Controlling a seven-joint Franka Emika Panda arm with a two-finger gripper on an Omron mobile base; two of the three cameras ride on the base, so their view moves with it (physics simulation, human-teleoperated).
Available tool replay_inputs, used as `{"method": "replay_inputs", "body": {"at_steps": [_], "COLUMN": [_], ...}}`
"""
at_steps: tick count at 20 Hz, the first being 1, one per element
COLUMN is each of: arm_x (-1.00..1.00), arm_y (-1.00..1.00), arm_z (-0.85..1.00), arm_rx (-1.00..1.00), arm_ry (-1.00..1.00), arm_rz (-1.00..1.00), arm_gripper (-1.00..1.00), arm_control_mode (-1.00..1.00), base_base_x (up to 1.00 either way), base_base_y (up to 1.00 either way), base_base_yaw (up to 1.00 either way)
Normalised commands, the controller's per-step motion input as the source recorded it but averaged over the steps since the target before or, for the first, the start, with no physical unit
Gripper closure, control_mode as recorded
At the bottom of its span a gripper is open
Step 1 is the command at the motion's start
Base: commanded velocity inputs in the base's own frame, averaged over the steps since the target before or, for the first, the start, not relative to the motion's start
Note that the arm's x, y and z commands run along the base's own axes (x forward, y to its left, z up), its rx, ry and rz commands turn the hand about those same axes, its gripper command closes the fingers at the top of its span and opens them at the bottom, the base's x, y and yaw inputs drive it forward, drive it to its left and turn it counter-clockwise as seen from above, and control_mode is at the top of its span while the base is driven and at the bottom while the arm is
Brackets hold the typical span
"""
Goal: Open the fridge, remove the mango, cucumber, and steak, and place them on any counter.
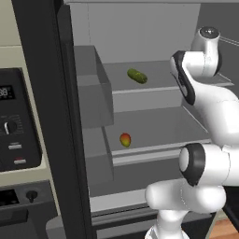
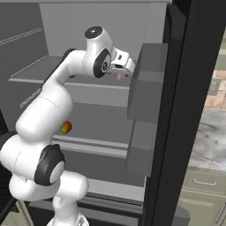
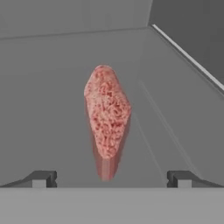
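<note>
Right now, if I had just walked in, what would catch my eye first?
Probably the big white arm reaching into the open black fridge. Ahead of its open gripper lies a pinkish-red steak on a grey shelf. A green cucumber sits on the upper shelf, and a red-yellow mango on the shelf below.

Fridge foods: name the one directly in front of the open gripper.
The steak, a pinkish-red slab lying between the gripper's spread fingertips. The cucumber and mango sit farther off.
</note>
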Motion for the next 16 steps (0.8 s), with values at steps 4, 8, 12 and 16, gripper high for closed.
{"method": "replay_inputs", "body": {"at_steps": [4,8,12,16], "arm_x": [0.51,0.48,0.27,0.08], "arm_y": [-0.15,-0.16,-0.1,-0.03], "arm_z": [-0.05,-0.07,-0.17,-0.23], "arm_rx": [0.05,0.04,0.02,0.01], "arm_ry": [0.05,0.04,0.03,0.0], "arm_rz": [0.0,0.0,0.0,0.0], "arm_gripper": [-1.0,-1.0,-1.0,-1.0], "arm_control_mode": [-1.0,-1.0,-1.0,-1.0], "base_base_x": [0.0,0.0,0.0,0.0], "base_base_y": [0.0,0.0,0.0,0.0], "base_base_yaw": [0.0,0.0,0.0,0.0]}}
